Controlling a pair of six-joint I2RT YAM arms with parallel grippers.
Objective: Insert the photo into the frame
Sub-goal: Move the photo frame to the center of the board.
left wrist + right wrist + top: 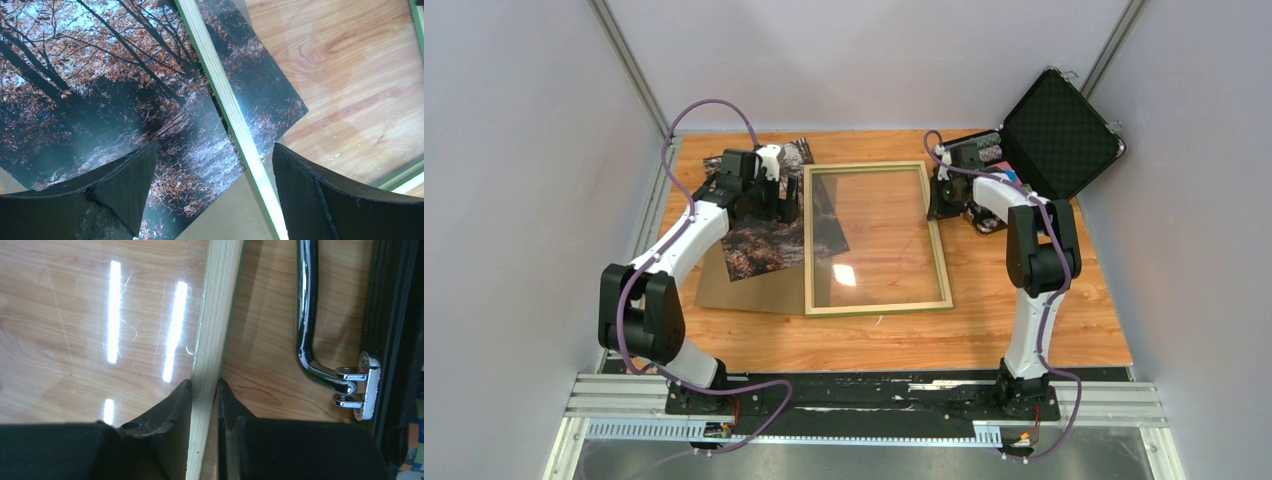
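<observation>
The frame (pixel 879 306) lies flat mid-table with its pale wood side up and a glass pane in it. The photo (pixel 759 245), a forest print, lies askew at the frame's left, one corner tucked under the left rail. My left gripper (pixel 789 205) hovers open over that rail; in the left wrist view the gripper (pixel 214 147) straddles the rail (pixel 225 95) and the photo (pixel 100 90), touching neither. My right gripper (pixel 937 205) is at the right rail near the far corner. In the right wrist view the gripper (pixel 205 382) has both fingers pressed against the rail (pixel 217 305).
A brown backing board (pixel 734 290) lies under the photo and shows at its near edge (pixel 225 215). An open black case (pixel 1056 135) stands at the back right. Its chrome handle (pixel 305 330) lies close beside my right gripper. Grey walls enclose the table.
</observation>
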